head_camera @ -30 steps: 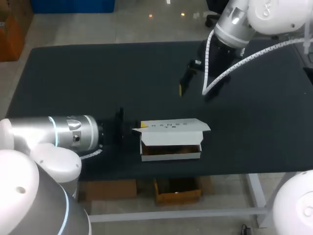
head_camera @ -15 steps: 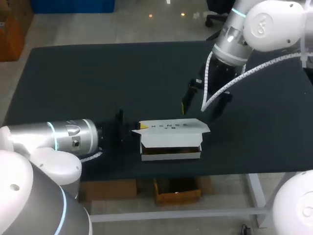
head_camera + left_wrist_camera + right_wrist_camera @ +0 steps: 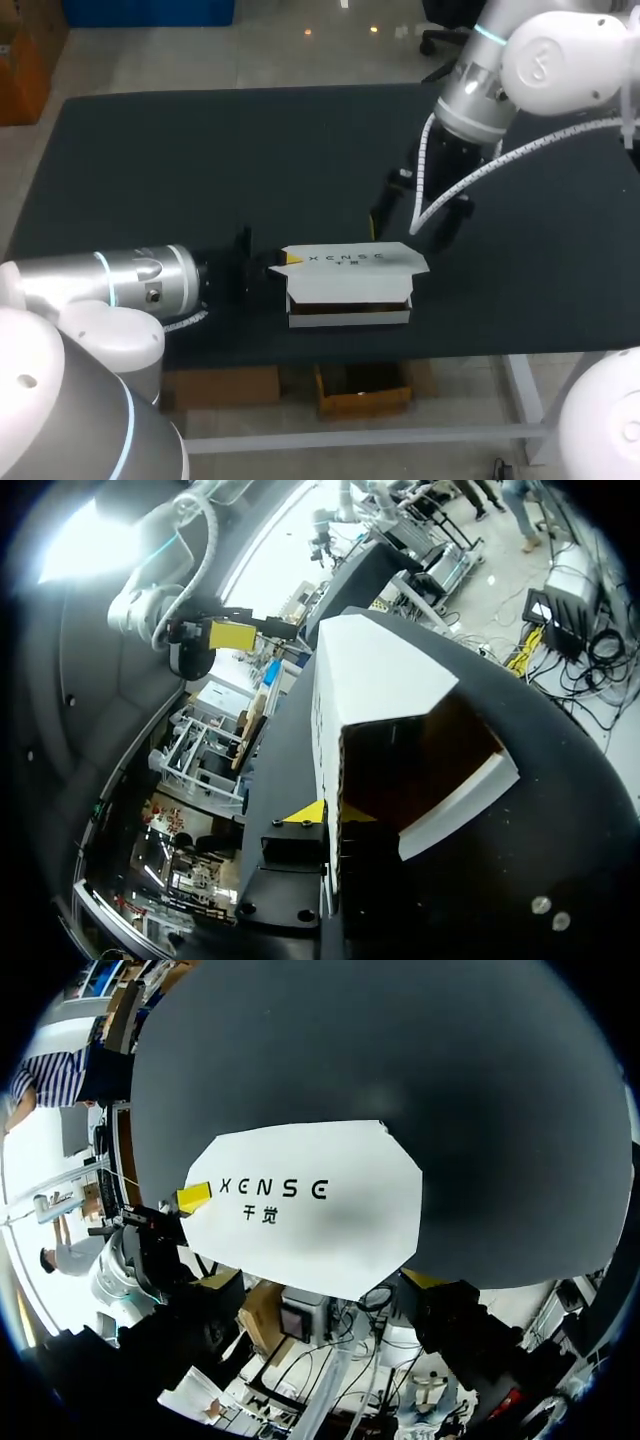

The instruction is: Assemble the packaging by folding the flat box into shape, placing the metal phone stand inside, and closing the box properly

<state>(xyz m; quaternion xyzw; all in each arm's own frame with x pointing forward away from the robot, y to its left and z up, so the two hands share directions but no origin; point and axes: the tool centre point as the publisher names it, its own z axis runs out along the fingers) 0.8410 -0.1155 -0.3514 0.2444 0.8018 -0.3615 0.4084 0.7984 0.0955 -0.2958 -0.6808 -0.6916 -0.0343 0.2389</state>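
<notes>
1. White cardboard box [image 3: 350,318], already folded into shape, lies in the lower middle of the head view, near the front edge of the black table [image 3: 150,160].
2. Its long axis runs left to right across the frame, parallel to that edge. The open side faces the bottom of the frame. The printed white top flap [image 3: 350,258] is hinged along the far side and juts out over the opening, not tucked in.
3. The inside shows only dark brown, so I cannot tell whether the metal phone stand is in there.
4. The left gripper [image 3: 288,262] sits at the box's left end. In the left wrist view its yellow tips appear to lie on either face of the flap's edge, so it looks pinched onto the flap.
5. The right gripper [image 3: 412,222] hangs just behind the box's right end, fingers spread wide and holding nothing.
6. I judge the step in hand to be the closing. To do it well, the left gripper should act as the anchor while the right comes down on the flap's right half and presses the front lip evenly into the gap — squarely, not at one corner. A lopsided push could skew the flap or shove the light box towards the table edge.
</notes>
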